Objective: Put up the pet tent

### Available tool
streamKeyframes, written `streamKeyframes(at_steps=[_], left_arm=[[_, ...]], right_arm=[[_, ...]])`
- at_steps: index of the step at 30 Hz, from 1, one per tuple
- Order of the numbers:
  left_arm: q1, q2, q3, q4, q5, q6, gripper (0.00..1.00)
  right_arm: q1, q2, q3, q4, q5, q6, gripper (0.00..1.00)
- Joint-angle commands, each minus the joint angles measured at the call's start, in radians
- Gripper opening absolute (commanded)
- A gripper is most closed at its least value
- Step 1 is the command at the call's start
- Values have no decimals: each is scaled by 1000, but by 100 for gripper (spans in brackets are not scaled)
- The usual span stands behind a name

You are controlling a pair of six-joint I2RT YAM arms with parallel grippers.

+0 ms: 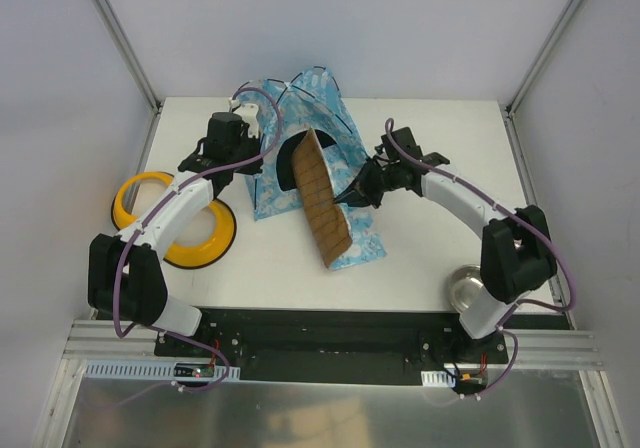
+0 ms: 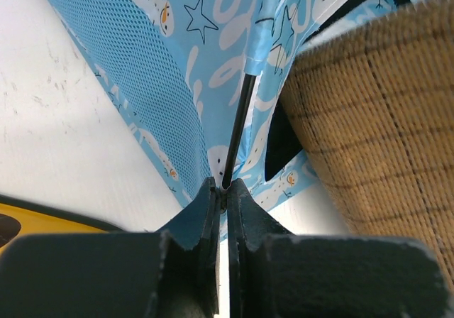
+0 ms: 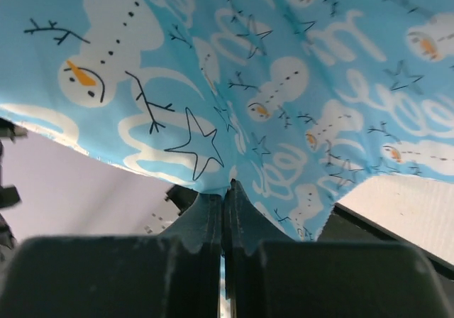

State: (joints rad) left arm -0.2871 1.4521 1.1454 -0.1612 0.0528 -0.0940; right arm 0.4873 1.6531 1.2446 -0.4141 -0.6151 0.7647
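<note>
The pet tent (image 1: 300,118), light blue with snowman print and thin black poles, stands half raised at the back middle of the table. My left gripper (image 1: 262,160) is at its front left corner. In the left wrist view the gripper (image 2: 225,187) is shut on the end of a black pole (image 2: 242,119) that runs up into a blue sleeve. My right gripper (image 1: 356,194) is at the brown mat's right edge. In the right wrist view it (image 3: 227,190) is shut on the lower edge of the blue print fabric (image 3: 248,69).
A brown woven mat (image 1: 322,203) with a blue print underside leans out of the tent's opening toward the front; it also shows in the left wrist view (image 2: 369,105). A yellow double bowl (image 1: 195,246) lies at the left. A metal bowl (image 1: 464,288) sits by the right arm's base.
</note>
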Motion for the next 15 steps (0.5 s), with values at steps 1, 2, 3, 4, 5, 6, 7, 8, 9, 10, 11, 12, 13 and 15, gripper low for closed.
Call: streamKeyframes(at_steps=[1, 2, 3, 4, 5, 6, 7, 8, 9, 10, 11, 12, 13, 15], left_arm=[[5, -1, 39, 20, 19, -10, 0], [5, 1, 40, 20, 22, -10, 0], [5, 1, 40, 20, 27, -9, 0], [5, 1, 43, 20, 30, -7, 0], [5, 1, 45, 20, 33, -7, 0], [5, 2, 45, 20, 36, -9, 0], [5, 2, 48, 20, 39, -10, 0], [5, 4, 51, 22, 45, -12, 0], [5, 5, 53, 20, 48, -16, 0], [5, 7, 54, 22, 51, -16, 0], [5, 8, 56, 20, 53, -18, 0], [5, 10, 56, 22, 58, -19, 0], [5, 11, 56, 25, 61, -21, 0], [5, 16, 56, 29, 70, -23, 0]], right_arm=[[-12, 91, 85, 81, -6, 180, 0], [-9, 117, 101, 90, -11, 205, 0], [-4, 144, 120, 86, -6, 218, 0], [3, 160, 136, 84, 3, 232, 0], [10, 177, 157, 74, 11, 235, 0], [16, 191, 179, 58, 21, 242, 0], [25, 206, 196, 51, 38, 246, 0], [28, 223, 205, 41, 52, 257, 0], [33, 238, 211, 43, 64, 271, 0], [43, 252, 225, 40, 83, 274, 0], [49, 264, 246, 20, 106, 265, 0], [65, 273, 266, 3, 141, 248, 0], [77, 289, 291, -15, 181, 231, 0], [100, 316, 332, -60, 236, 206, 0]])
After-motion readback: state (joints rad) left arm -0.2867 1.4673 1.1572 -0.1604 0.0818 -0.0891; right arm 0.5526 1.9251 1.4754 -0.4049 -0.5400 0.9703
